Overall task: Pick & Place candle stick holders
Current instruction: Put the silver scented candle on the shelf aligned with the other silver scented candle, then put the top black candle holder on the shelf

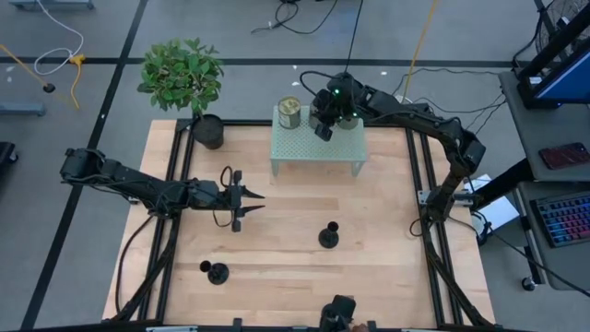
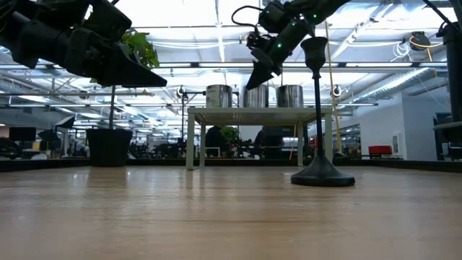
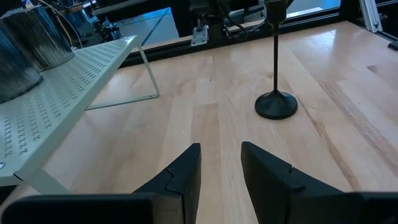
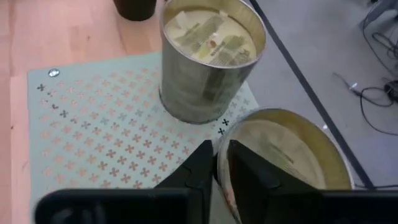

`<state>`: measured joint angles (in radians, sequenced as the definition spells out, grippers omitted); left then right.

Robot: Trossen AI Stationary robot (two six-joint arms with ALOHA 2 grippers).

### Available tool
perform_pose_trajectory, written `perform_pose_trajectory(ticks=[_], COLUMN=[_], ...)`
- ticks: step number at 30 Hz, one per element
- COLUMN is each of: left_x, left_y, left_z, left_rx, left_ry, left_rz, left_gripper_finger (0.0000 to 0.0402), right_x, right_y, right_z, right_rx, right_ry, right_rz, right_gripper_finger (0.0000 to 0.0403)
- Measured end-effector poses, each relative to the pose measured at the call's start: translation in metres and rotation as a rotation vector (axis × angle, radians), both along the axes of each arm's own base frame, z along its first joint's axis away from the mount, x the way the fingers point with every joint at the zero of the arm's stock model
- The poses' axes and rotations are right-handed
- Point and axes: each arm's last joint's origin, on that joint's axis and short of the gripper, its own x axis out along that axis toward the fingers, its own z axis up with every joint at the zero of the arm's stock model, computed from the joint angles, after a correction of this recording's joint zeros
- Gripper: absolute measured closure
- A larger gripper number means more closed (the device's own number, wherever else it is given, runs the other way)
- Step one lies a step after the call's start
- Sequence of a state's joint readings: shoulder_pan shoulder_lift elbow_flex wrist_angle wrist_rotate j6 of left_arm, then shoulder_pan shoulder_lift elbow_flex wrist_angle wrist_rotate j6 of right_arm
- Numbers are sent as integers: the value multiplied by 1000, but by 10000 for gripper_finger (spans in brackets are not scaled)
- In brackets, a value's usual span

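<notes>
Fingers of the right gripper (image 4: 217, 163) pinch the near cup (image 4: 286, 155) rim on the shelf (image 1: 295, 146), beside another cup (image 4: 208, 56). Lower gently, release cleanly. Left gripper (image 1: 253, 203) hovers open near a black holder (image 1: 328, 236).

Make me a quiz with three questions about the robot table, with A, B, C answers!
1. Where do the brass cups stand?
A) on the pale green shelf
B) on the floor
C) in the plant pot

2. How many brass cups show in the low view?
A) one
B) three
C) five

3. What is the left gripper doing?
A) open, holding nothing
B) shut on a black holder
C) shut on a cup

Answers:
1 A: they sit on the shelf, where the right gripper pinches one brass cup by its rim.
2 B: three stand in a row.
3 A: its fingers are spread with nothing between them.
</notes>
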<state>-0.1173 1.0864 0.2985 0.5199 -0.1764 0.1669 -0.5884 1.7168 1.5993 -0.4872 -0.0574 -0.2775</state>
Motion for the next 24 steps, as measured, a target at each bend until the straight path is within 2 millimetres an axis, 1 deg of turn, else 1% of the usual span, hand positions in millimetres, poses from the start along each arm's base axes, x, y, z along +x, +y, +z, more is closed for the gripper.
perform_pose_trajectory(ticks=[6, 12, 14, 18, 21, 24], left_x=[0, 0, 0, 0, 0, 0], left_y=[0, 0, 0, 0, 0, 0], left_z=[0, 0, 0, 0, 0, 0], left_rx=[0, 0, 0, -5, -20, -36], left_ry=[0, 0, 0, 0, -1, -3], left_rz=[0, 0, 0, 2, 6, 10], left_gripper_finger=[279, 279, 279, 279, 279, 279], right_x=[1, 5, 6, 7, 8, 4], right_y=[-1, 0, 4, 17, 33, 55], right_z=[2, 6, 8, 15, 25, 39], right_rx=[-22, -60, -64, -73, -96, -128], right_ry=[-11, -51, -57, -62, -70, -74], right_rz=[8, 24, 31, 64, 114, 181], right_gripper_finger=[328, 315, 312, 308, 303, 293])
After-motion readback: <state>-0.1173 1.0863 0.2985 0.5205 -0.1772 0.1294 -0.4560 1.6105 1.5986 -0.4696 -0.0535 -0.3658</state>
